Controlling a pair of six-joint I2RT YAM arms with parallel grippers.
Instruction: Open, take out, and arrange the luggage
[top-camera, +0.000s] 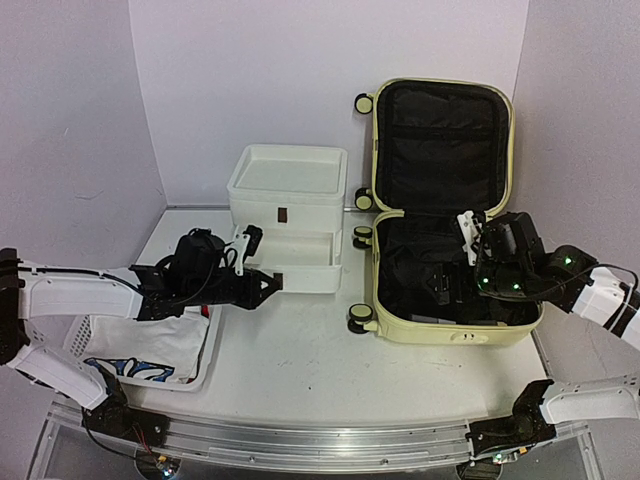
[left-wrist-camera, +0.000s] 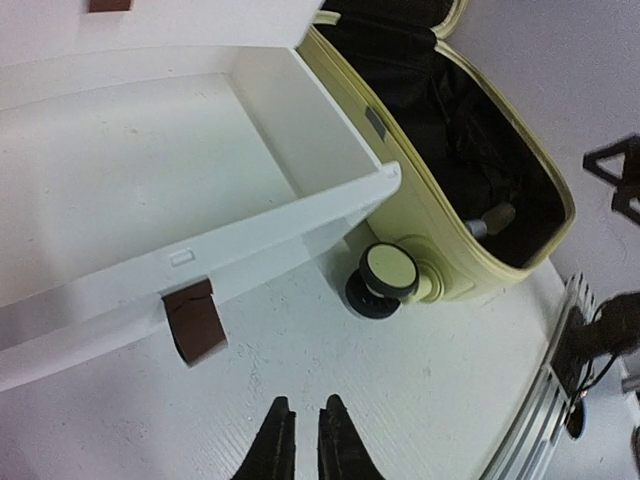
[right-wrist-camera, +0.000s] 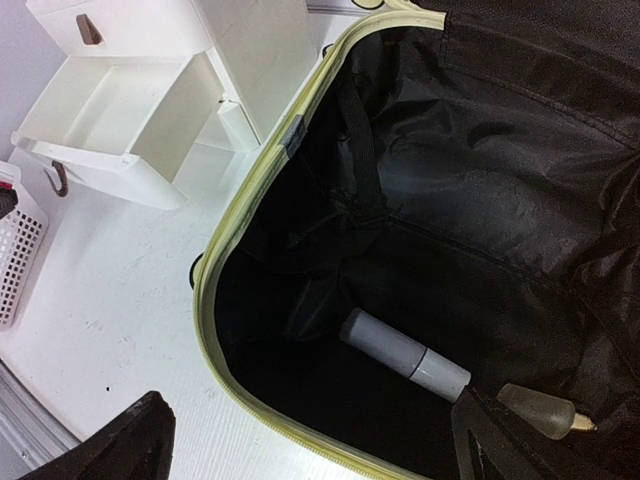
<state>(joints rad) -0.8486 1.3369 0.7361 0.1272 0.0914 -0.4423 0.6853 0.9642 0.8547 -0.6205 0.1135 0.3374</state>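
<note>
The pale yellow hard-shell suitcase (right-wrist-camera: 232, 215) runs off the top and right edges of the right wrist view. The right gripper (right-wrist-camera: 308, 400) shows only two black stubs at the bottom edge; one partly covers a translucent cone-tipped object (right-wrist-camera: 540, 410) at lower right. In the top view's lower left, the left arm (top-camera: 80, 290) hides part of a white perforated basket (top-camera: 208, 355).

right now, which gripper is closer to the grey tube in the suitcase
Right. The right gripper hovers open over the grey tube inside the luggage; the left gripper sits outside it, by the front of the white drawer.
</note>
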